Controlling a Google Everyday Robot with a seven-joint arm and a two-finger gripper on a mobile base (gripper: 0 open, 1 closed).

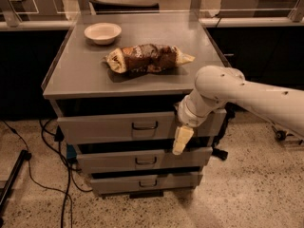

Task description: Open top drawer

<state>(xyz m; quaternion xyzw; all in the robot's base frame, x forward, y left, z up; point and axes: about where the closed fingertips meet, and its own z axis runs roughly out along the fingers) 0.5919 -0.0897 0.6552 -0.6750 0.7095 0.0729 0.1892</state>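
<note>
The top drawer point(104, 126) is the widest grey metal front, just under the cabinet top, with a small dark loop handle point(145, 125) at its centre. It stands a little way out from the cabinet body. My gripper point(180, 140) hangs from the white arm in front of the drawer's right part, to the right of the handle and slightly below it. Its cream fingers point down over the gap above the middle drawer.
The middle drawer point(142, 159) and bottom drawer point(145, 182) sit below. On the cabinet top point(76, 75) lie a white bowl point(102, 33) and a brown snack bag point(147, 59). Cables point(52, 141) trail on the floor at the left.
</note>
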